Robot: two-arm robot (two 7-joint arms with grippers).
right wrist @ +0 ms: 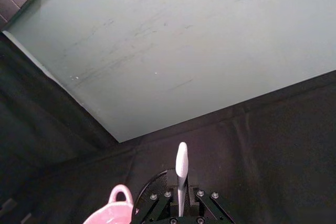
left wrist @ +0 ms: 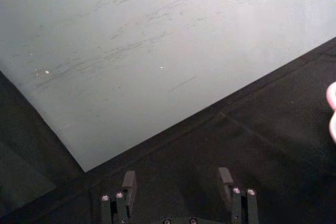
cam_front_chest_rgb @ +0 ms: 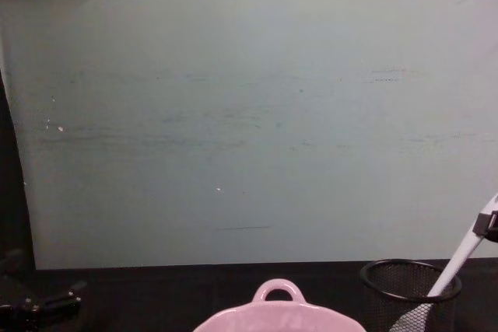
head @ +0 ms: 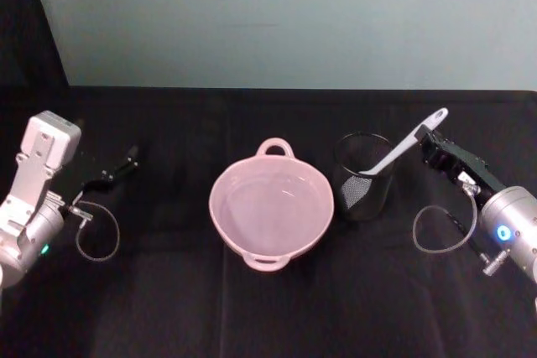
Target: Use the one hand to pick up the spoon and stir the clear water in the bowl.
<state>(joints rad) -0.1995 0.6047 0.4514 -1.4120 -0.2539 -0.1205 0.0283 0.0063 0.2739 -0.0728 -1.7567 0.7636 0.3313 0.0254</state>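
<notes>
The pale pink bowl [head: 243,241] with water in it sits at the table's middle; its loop handle shows in the chest view [cam_front_chest_rgb: 276,291] and in the right wrist view [right wrist: 119,195]. The white spoon [head: 398,153] leans in the black mesh cup [head: 365,178], handle up and to the right. My right gripper [head: 428,140] is shut on the spoon's upper handle [right wrist: 181,163]. From the chest, the spoon [cam_front_chest_rgb: 459,262] rises out of the cup [cam_front_chest_rgb: 408,289] to the gripper [cam_front_chest_rgb: 490,225]. My left gripper [head: 126,161] rests open at the far left, its fingers [left wrist: 128,182] spread over bare cloth.
Black cloth covers the table [head: 168,308]. A pale green wall panel [head: 294,14] stands along the far edge. Loose cable loops [head: 96,232] [head: 445,228] hang by the left wrist and the right wrist. The cup stands close to the bowl's right side.
</notes>
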